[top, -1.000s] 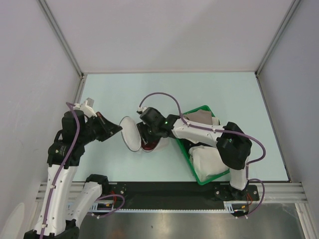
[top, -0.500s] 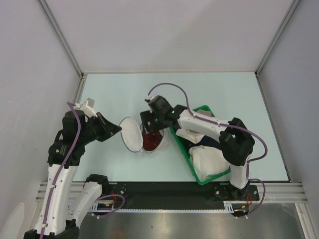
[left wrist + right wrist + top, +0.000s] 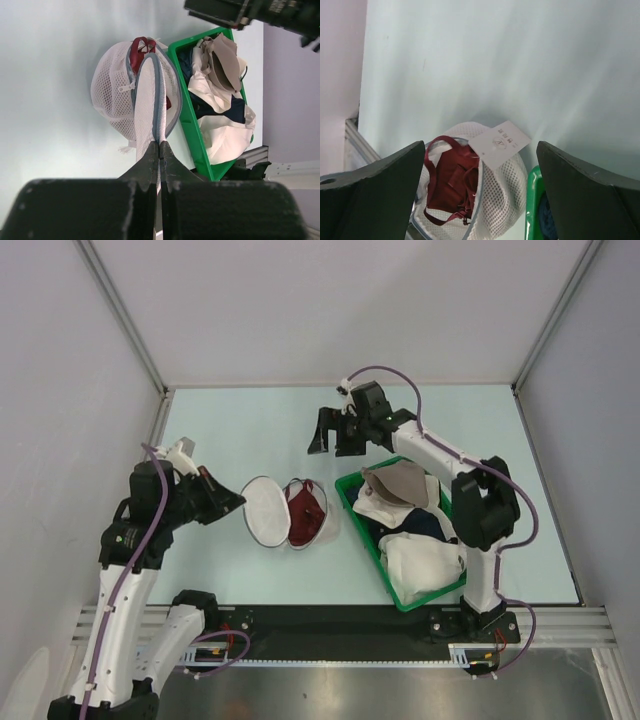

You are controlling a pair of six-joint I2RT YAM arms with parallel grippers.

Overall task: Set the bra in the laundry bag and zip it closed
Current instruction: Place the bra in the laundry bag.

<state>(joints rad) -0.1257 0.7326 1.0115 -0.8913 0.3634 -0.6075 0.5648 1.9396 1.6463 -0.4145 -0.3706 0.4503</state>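
The right hand (image 3: 332, 438) has lifted away from the laundry bag (image 3: 268, 512) toward the far side of the counter (image 3: 240, 430), leaving the bra (image 3: 304, 506) lying inside the bag's open lower half. Placement looks done; zipping remains. That hand is spread wide and empty. The left hand (image 3: 230, 502) is clamped on the raised lid's zipper rim.

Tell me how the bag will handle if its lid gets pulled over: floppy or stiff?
Probably floppy: the bag is thin mesh, though its lid holds a dome while the left gripper pinches the rim. Likely light, so it may slide on the smooth table when pulled.
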